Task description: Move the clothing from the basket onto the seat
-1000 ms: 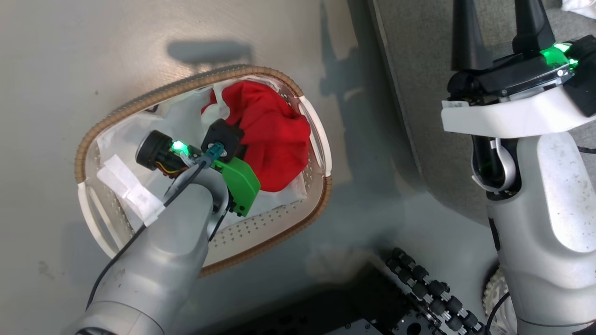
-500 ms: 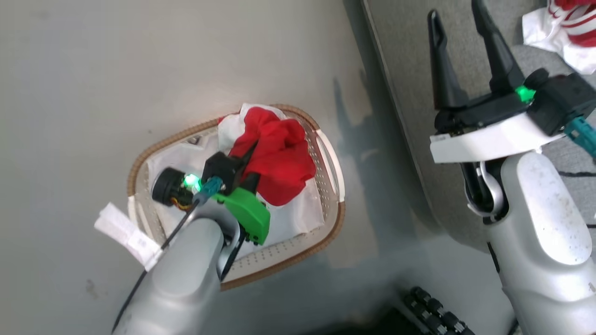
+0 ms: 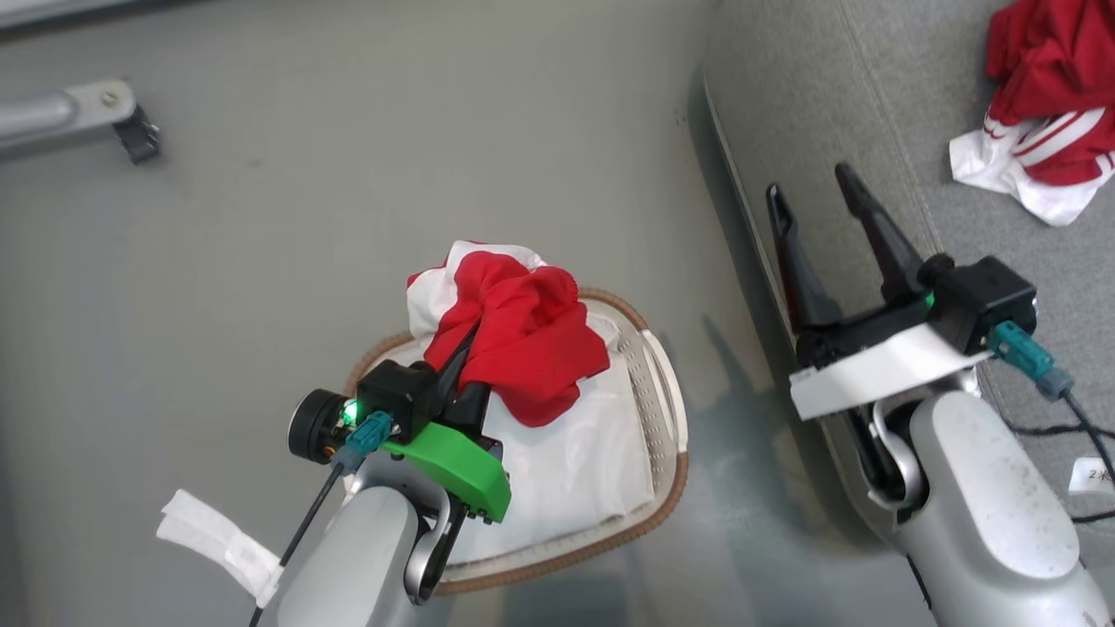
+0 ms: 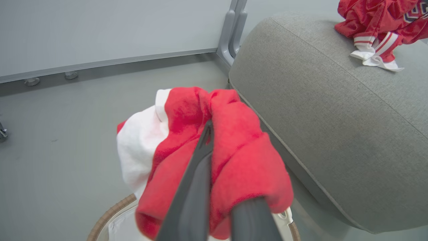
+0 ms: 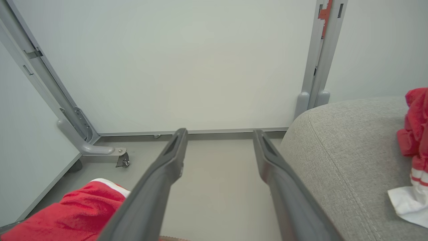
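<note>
My left gripper [image 3: 470, 341] is shut on a bunched red garment with a white part [image 3: 527, 348], which hangs above the far end of the basket [image 3: 671, 475]. In the left wrist view the dark fingers [image 4: 197, 174] pinch into the folds of that garment [image 4: 240, 147], and the basket's brown rim [image 4: 110, 214] shows below. Another red garment with white striped trim [image 3: 1045, 113] lies on the grey seat [image 3: 871, 104] at the upper right. My right gripper [image 3: 808, 183] stands open over the seat's left edge, holding nothing.
A white liner sheet [image 3: 575, 461] covers the basket's bottom. A grey metal frame leg with a caster [image 3: 78, 117] stands on the floor at the far left, and a frame post [image 4: 234, 33] rises behind the seat. A pale wall panel [image 5: 187, 60] closes the back.
The head camera has shifted, bringing the seat and its garment into view. My left gripper has lifted the red garment up out of the basket. The right gripper stays open.
</note>
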